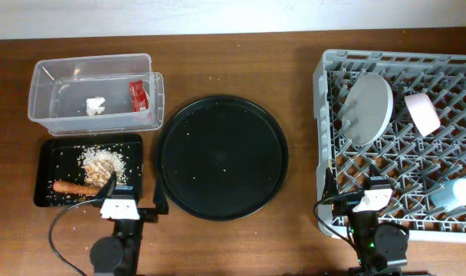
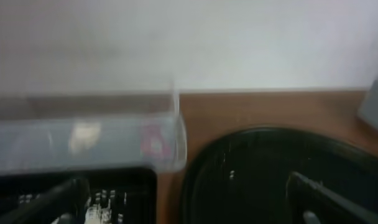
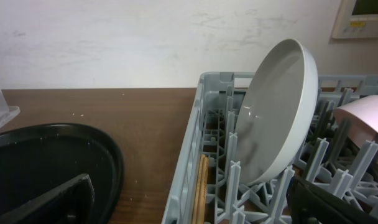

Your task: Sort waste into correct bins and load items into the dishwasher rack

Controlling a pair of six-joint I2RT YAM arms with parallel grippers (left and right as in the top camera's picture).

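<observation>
Both your left fingers [image 2: 58, 198] beside the black tray [image 1: 49, 195] and right fingers [image 3: 52, 202] at the dishwasher rack [image 1: 402, 55] hung spread and empty, plate [image 1: 369, 107], bowl [image 1: 422, 113], cup [image 1: 455, 193] and chopsticks [image 3: 201, 186] racked, so sorting looked finished and you needed only withdraw.

Dark brown wooden bench [image 1: 233, 69], evenly lit. Behind its far edge stands a plain white wall [image 3: 114, 43] with faint scuff marks. A pale control panel [image 3: 363, 17] is mounted on the wall, at upper right in the right wrist view.
</observation>
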